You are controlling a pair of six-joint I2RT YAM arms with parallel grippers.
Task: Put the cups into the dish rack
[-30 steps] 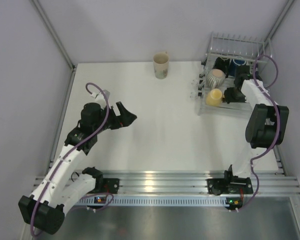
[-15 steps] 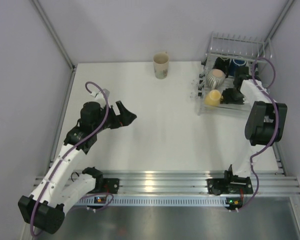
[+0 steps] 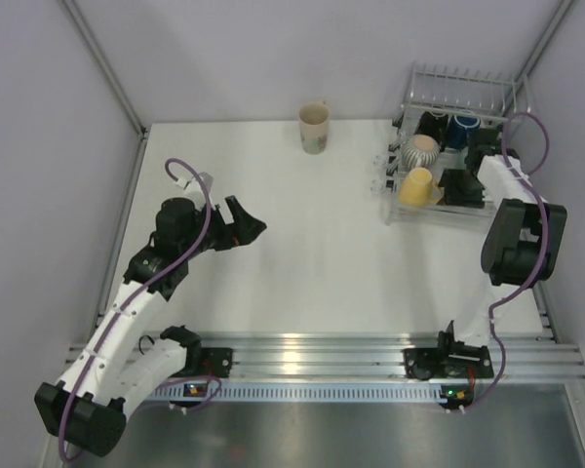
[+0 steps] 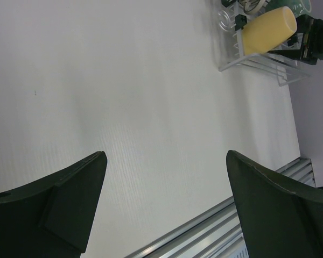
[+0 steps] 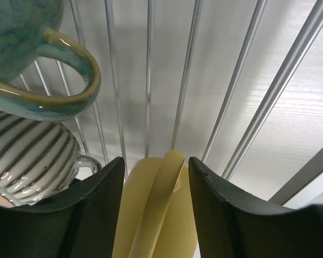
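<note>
At the far right corner of the table [image 3: 312, 263], the dish rack [image 3: 463, 73] already carries most of the cups. The yellow mug [image 3: 416, 185] stands upside down in the rack's near left part, just beside the grey ribbed mug [image 3: 421, 148], which sits one place farther back. Behind these, along the rack's far side, are the black mug [image 3: 431, 124] and the dark blue mug [image 3: 465, 127]. The right wrist view shows the teal-green mug [image 5: 21, 32] directly above the ribbed one, its handle curving out over the thin tines [image 5: 185, 70].

The right gripper [image 3: 458, 185] reaches into the rack from the right and lets go of the yellow mug at its handle side. In its own camera the yellow fills the gap between both fingers [image 5: 97, 215].

One cup is not in the rack: the tall cream mug [image 3: 314, 128] stands upright on the table near the far edge, well apart from the rack.

The left gripper [image 3: 242, 222] hangs over bare table on the left, fingers spread wide with nothing between them. Its camera looks across the table towards the rack's near corner.
</note>
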